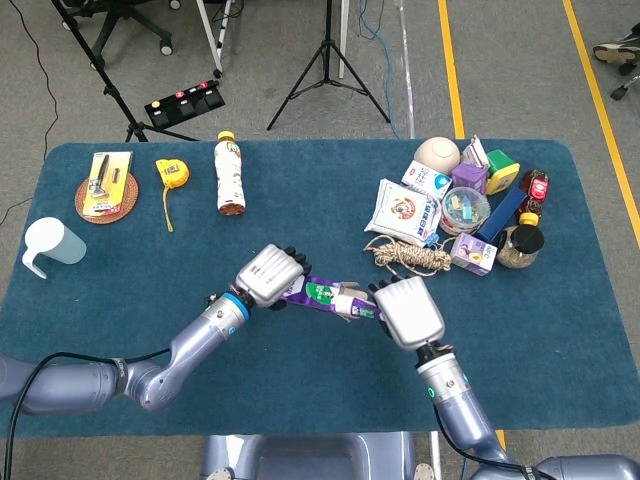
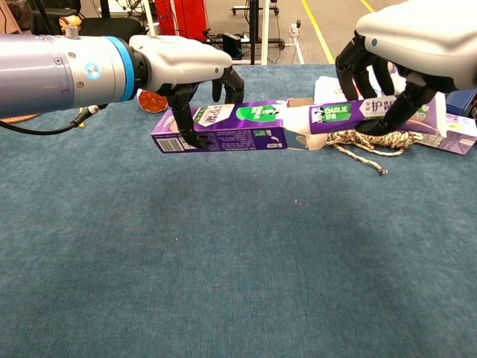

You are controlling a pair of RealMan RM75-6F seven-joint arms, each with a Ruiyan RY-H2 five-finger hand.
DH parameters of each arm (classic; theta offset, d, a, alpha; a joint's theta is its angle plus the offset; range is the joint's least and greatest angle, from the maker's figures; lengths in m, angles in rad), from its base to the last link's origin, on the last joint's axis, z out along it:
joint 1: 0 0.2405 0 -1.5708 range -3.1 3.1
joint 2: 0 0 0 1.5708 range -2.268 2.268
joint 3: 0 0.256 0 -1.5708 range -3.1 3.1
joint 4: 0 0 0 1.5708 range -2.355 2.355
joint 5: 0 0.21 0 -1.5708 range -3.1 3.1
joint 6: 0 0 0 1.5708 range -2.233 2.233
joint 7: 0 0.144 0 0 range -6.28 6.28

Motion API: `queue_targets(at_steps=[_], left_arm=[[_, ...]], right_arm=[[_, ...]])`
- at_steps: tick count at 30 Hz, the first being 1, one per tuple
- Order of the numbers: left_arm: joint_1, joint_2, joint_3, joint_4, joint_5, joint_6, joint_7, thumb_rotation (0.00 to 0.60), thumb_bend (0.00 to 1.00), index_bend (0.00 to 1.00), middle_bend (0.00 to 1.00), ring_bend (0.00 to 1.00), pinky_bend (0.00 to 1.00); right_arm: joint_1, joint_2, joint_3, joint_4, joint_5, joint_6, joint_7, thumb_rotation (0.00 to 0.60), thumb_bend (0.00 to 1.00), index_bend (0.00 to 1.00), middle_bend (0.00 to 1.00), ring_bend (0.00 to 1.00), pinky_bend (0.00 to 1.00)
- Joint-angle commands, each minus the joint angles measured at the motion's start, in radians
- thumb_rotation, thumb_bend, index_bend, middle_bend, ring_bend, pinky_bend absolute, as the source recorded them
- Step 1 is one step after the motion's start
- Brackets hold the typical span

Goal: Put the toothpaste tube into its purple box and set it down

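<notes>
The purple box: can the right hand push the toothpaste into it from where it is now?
Probably yes. The left hand holds the purple box with its open end facing the toothpaste tube, which the right hand holds right at the opening, nothing between them.

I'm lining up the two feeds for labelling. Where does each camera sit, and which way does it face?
Head view: high above the near table edge, looking steeply down on the blue table; both forearms rise from the bottom, left hand and right hand.
Chest view: lower, but well above the tabletop, facing forward and slanting down across the table toward the room beyond; left hand enters from the left, right hand from the upper right.
Shared: both hands, the purple box, the toothpaste tube, the rope coil.
</notes>
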Motion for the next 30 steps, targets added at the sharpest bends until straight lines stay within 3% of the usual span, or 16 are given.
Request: queue_targets(at_steps=[1, 17, 30], left_arm=[[-0.002, 0.0, 0.002, 0.001, -0.002, 0.002, -0.001, 0.6, 0.21, 0.4, 0.34, 0.28, 0.51], [-0.025, -0.018, 0.02, -0.007, -0.031, 0.019, 0.018, 0.6, 0.21, 0.4, 0.34, 0.28, 0.51], [-0.062, -0.03, 0.025, -0.015, -0.108, 0.041, 0.081, 0.6, 0.21, 0.4, 0.34, 0.28, 0.51]], right_arm=[[0.002, -0.005, -0.002, 0.003, 0.0, 0.001, -0.004, 0.6, 0.54, 0.57, 0.63, 0.59, 0.67], [0.027, -0.046, -0.008, 0.054, 0.031, 0.005, -0.051, 0.6, 0.54, 0.58, 0.63, 0.59, 0.67], [0.043, -0.076, -0.052, 0.076, 0.01, 0.023, -0.161, 0.6, 0.55, 0.58, 0.64, 0.6, 0.67]])
